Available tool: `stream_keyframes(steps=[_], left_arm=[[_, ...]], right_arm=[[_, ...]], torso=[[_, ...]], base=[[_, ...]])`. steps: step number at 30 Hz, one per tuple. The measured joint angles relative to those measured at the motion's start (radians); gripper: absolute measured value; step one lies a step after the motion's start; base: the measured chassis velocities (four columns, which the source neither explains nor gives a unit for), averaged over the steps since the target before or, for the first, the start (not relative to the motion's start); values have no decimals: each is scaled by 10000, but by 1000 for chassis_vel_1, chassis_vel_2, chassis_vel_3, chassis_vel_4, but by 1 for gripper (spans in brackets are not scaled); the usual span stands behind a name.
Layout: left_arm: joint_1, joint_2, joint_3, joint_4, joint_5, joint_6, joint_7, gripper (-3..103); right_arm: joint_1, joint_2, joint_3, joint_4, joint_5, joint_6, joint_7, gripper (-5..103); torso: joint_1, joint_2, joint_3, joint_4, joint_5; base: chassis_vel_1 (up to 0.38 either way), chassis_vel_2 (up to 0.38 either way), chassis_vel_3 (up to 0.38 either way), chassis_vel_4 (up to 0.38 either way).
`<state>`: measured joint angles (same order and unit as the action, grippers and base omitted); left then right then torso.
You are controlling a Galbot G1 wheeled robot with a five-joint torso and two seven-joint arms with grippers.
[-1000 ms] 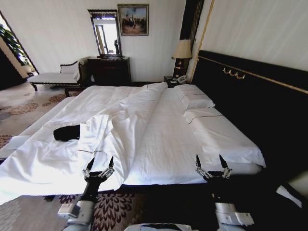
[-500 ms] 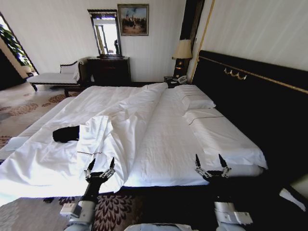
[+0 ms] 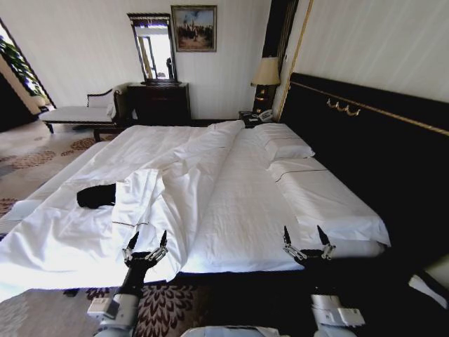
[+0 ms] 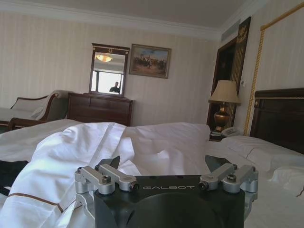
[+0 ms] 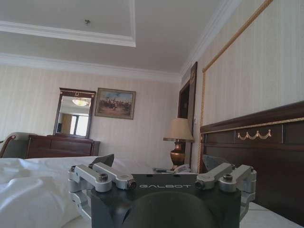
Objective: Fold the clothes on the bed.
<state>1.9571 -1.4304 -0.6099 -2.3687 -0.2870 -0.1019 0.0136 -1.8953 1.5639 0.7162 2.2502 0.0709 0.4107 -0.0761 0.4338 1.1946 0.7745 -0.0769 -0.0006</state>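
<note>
The clothes (image 3: 96, 195) are a small black bundle lying on the white bed (image 3: 245, 203), toward its left side, partly tucked against a fold of the duvet (image 3: 151, 203). A dark edge of the clothes (image 4: 8, 173) peeks past that duvet fold in the left wrist view. My left gripper (image 3: 145, 242) hangs open at the bed's near edge, below and right of the bundle, well short of it. My right gripper (image 3: 304, 237) is open too, over the near edge further right, holding nothing.
A dark headboard (image 3: 365, 140) with gold trim runs along the right. Pillows (image 3: 284, 147) lie at the head end. A dresser with mirror (image 3: 158, 98), a chaise bench (image 3: 77, 112) and a lamp (image 3: 266, 74) stand by the far wall. Patterned carpet (image 3: 165, 302) lies at the bed's near side.
The head view has hardly changed. Both grippers stay open at the bed's near edge; the black bundle has not moved.
</note>
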Motion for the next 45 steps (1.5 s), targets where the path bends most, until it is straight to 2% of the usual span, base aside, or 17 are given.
stream_keyframes(steps=[14, 23, 34, 45], left_arm=[[0, -60, 3, 65, 18, -54, -39, 100], [-45, -106, -3, 81, 3, -54, -38, 100], [-106, -10, -471, 78, -397, -26, -40, 100], [-112, -31, -562, 6, -427, -4, -41, 100]], right_arm=[[57, 23, -4, -38, -24, 117, 52, 100], [64, 18, 10, -97, -56, 173, 20, 100], [66, -2, 23, -64, -51, 222, 22, 100], [89, -3, 4, -60, -25, 360, 10, 100]], torso=[[10, -4, 3, 0, -6], [-3, 1, -1, 0, 3], [3, -2, 2, 1, -1], [2, -1, 1, 0, 0]], base=[[8, 249, 1, -243], [-17, -6, 5, -4], [15, 25, -13, -27], [139, 132, -146, -148]])
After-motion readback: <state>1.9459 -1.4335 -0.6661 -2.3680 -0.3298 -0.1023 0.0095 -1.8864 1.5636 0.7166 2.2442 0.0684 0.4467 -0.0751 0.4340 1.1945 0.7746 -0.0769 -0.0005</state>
